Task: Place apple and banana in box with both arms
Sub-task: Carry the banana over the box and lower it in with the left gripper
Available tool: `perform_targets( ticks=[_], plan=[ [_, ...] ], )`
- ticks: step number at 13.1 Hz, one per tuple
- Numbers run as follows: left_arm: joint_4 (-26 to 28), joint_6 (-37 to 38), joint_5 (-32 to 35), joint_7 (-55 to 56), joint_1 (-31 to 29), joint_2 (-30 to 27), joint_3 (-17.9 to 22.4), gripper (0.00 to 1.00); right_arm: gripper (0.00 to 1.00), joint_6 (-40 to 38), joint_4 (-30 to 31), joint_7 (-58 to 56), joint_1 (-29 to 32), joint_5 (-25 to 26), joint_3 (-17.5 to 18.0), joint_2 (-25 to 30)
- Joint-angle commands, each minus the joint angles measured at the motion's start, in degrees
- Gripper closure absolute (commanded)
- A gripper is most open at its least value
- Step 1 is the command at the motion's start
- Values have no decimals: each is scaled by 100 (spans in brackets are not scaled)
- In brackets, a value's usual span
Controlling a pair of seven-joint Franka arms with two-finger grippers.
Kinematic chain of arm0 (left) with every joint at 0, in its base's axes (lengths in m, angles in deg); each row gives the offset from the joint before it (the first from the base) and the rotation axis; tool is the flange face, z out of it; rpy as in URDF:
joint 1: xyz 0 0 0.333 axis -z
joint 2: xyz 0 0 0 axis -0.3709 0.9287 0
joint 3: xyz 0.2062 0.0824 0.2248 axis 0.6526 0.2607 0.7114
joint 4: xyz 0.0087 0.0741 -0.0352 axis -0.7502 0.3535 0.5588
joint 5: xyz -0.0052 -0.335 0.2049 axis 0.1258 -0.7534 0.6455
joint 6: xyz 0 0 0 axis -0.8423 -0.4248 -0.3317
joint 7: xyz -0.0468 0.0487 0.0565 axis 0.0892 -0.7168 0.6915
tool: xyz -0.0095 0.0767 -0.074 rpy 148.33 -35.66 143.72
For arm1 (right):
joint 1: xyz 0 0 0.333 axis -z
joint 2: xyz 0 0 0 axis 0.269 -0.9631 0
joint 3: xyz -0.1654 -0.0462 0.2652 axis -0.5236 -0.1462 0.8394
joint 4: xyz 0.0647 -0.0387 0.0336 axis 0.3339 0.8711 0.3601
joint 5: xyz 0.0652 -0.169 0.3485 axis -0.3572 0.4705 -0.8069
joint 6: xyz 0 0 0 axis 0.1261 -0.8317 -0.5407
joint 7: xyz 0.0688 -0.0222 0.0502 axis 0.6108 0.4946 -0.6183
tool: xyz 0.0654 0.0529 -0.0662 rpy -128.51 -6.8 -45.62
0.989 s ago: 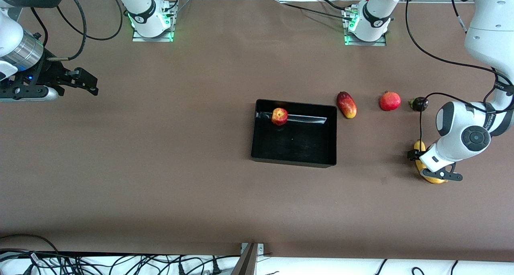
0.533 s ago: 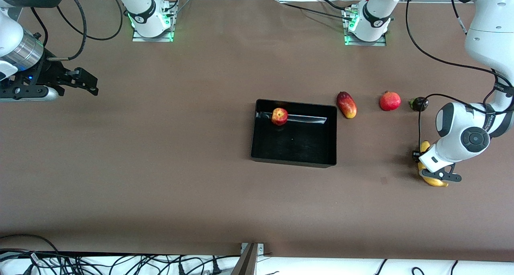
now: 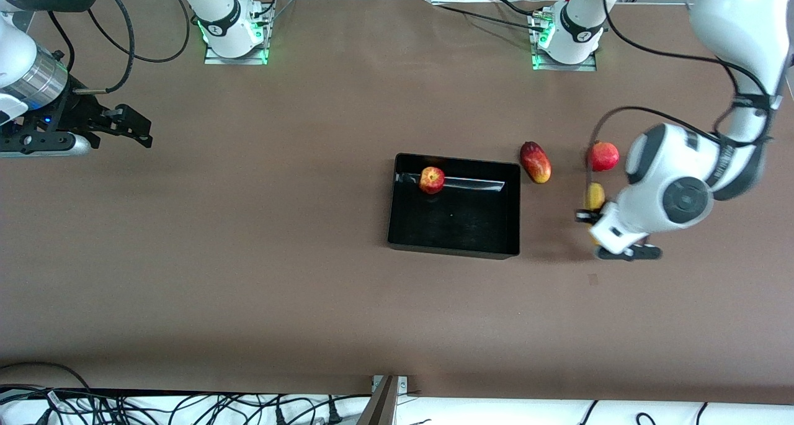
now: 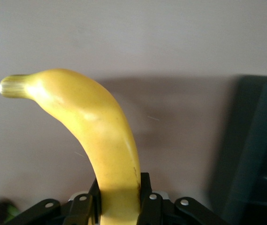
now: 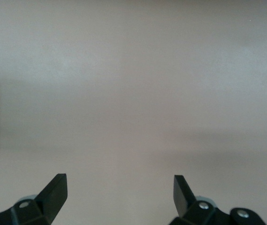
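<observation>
The box [image 3: 453, 231], a shallow glossy black tray with low walls, sits on the brown counter [image 3: 260, 245] near its middle; in the left wrist view a dark edge of it [image 4: 260, 150] shows at one side.

The left arm [image 3: 732, 102] reaches out from its base and bends down over the counter between the box and the left arm's end. Its hand [image 3: 597, 221] is closed around the banana [image 3: 594, 196], the two black fingers [image 4: 145, 199] pressing on either side of the fruit's lower part. The banana is up off the counter, over the bare stretch beside the box, with its shadow falling on the surface under it in the left wrist view. There the yellow fruit [image 4: 100, 140] curves away from the hand to a stubby greenish-brown tip.

The right arm [image 3: 25, 71] waits at its own end of the counter, well apart from the box. Its hand [image 3: 133, 130] hangs over bare surface with the fingers [image 5: 53, 190] spread wide and nothing between them.

A red and yellow mango [image 3: 535, 162] lies just beside the box's corner, toward the left arm's end. A red pomegranate [image 3: 603, 156] lies farther along toward that end, partly covered by the left arm's cable.

The apple [image 3: 432, 180], red with yellowish streaks, rests inside the box, close to the wall farthest from the front camera and toward the right arm's side of the tray.
</observation>
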Motion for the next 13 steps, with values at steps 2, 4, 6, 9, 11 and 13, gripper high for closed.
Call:
perform_targets(
  ticks=[2, 4, 6, 9, 11, 13],
  plan=[
    [38, 101, -365, 1426, 1075, -216, 132, 100, 0, -17, -102, -40, 79, 73, 73, -46],
    [-163, 57, -374, 1929, 1567, -102, 150, 100, 0, 44, -102, -31, 88, 73, 73, -46],
    [-165, -310, -339, 2290, 1831, 126, 159, 100, 0, 80, -102, -40, 79, 82, 73, -46],
    [-164, -961, -207, 2572, 2034, 565, 176, 100, 0, 106, -102, -31, 88, 82, 73, -46],
    [-156, -1182, 195, 2887, 2070, 794, 168, 100, 0, 115, -102, -31, 79, 82, 73, -46],
    [-147, -1637, 512, 3204, 2088, 1119, 168, 100, 0, 115, -102, -40, 79, 82, 73, -46]
  ],
)
